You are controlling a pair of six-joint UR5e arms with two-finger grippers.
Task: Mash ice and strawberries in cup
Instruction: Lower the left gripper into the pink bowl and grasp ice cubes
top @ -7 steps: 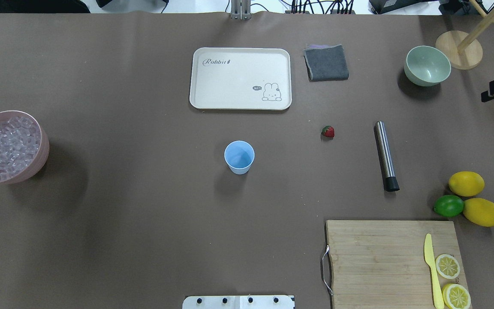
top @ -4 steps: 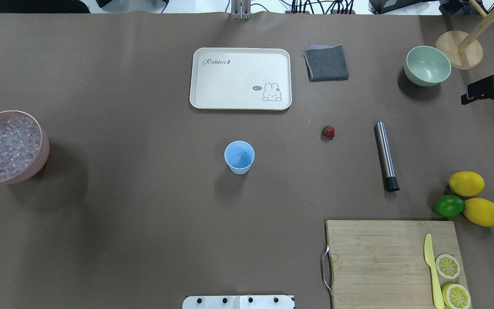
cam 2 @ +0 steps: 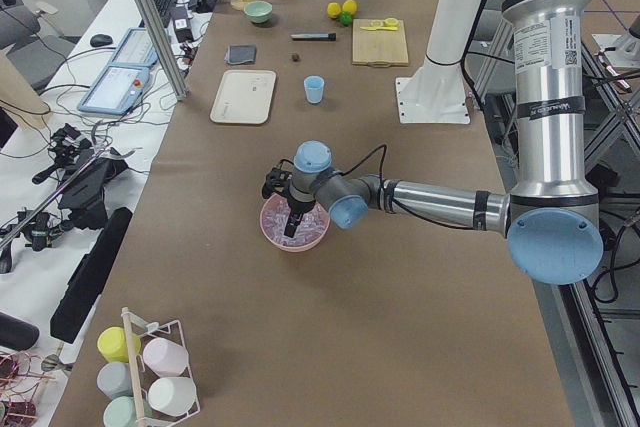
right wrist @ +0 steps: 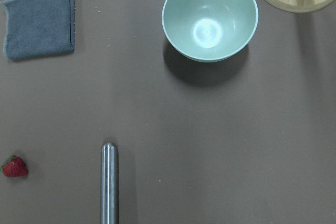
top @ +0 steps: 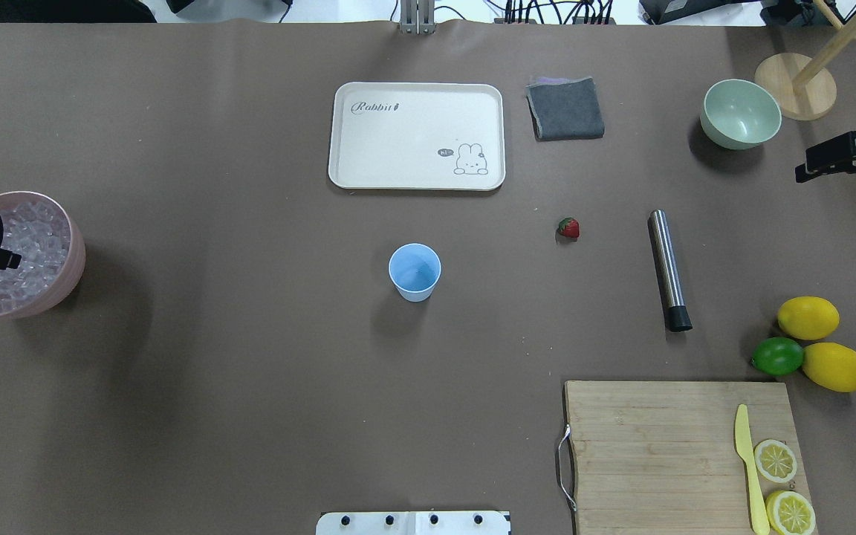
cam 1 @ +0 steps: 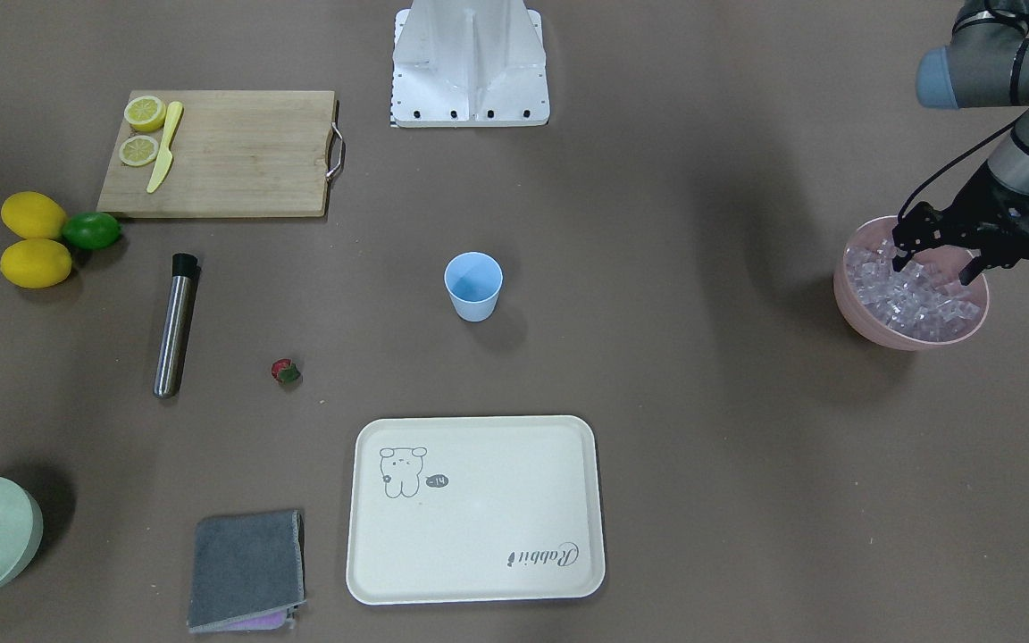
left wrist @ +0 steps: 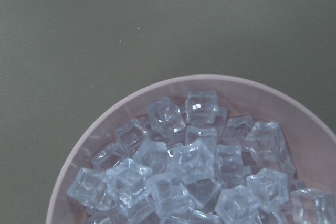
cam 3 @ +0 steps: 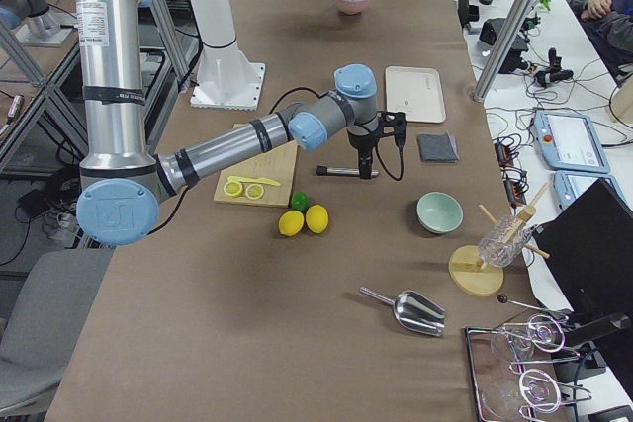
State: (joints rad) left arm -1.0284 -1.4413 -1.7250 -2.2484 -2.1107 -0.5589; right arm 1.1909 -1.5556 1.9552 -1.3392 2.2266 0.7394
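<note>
The ice fills a wide pink bowl at the table's left end, and it also shows close up in the left wrist view. My left gripper hangs open just above the ice with nothing between its fingers. The light blue cup stands upright and empty at the table's middle. The strawberry lies on the table to the cup's right; it also shows in the right wrist view. My right gripper is at the right edge, high above the table; its jaws are open and empty.
A steel cylinder with a black end lies right of the strawberry. A cream tray, grey cloth and pale green bowl sit at the back. Two lemons and a lime lie above the cutting board.
My left gripper has come in from the left edge and moved over the ice bowl. My right gripper has shifted a little further in from the right edge.
</note>
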